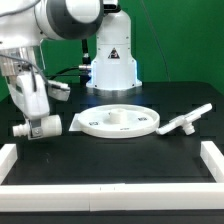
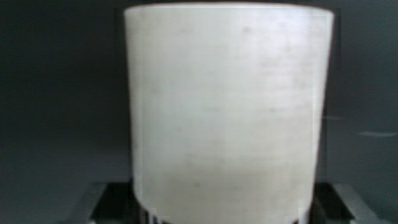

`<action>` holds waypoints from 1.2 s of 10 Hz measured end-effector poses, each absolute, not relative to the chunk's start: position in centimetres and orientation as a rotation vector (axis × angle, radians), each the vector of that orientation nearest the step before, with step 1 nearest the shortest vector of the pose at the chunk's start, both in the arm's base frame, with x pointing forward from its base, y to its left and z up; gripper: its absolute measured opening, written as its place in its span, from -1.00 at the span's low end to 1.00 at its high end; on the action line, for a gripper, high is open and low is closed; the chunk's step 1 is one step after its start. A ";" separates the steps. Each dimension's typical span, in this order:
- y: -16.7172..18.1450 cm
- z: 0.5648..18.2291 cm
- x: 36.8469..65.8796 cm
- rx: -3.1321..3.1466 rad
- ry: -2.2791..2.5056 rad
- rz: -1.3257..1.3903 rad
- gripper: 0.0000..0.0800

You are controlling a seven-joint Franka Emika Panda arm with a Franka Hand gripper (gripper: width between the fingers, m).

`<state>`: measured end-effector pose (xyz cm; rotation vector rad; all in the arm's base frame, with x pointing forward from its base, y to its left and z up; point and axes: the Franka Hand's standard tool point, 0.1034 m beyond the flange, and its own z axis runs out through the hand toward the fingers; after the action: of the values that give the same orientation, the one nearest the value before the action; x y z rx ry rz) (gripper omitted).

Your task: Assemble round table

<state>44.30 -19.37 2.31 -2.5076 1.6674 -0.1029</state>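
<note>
Exterior view is showing the gripper [image 1: 36,118] clamping the post [image 1: 46,126] near the edge of the tabletop [image 1: 120,155] at the exterior view's left, the round disc [image 1: 118,120] lying mid-table and the foot piece [image 1: 186,122] by the opposite edge, all seemingly unjoined, so assembly is barely beginning.

Gripper [image 1: 36,121] clasping post [image 1: 52,126] — disc [image 1: 118,120] nearby

A dark triangular warning sign [image 1: 113,55] marks the white robot base [image 1: 112,72], behind the gripper [image 1: 38,122] and to the exterior view's right of it, its symbol too small to read. The cylinder post [image 2: 228,110] the gripper clasps shows no print.
</note>
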 end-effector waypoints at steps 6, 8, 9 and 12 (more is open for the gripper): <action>-19.2 1.7 43.3 -2.278 1.924 -0.022 0.01; -19.6 2.2 43.7 -2.270 1.936 -0.070 0.01; -19.4 1.7 43.4 -2.279 1.936 -0.055 0.01; -19.4 1.7 43.5 -2.279 1.934 -0.056 0.48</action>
<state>43.53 -19.41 1.68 -2.2786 1.9343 -0.0557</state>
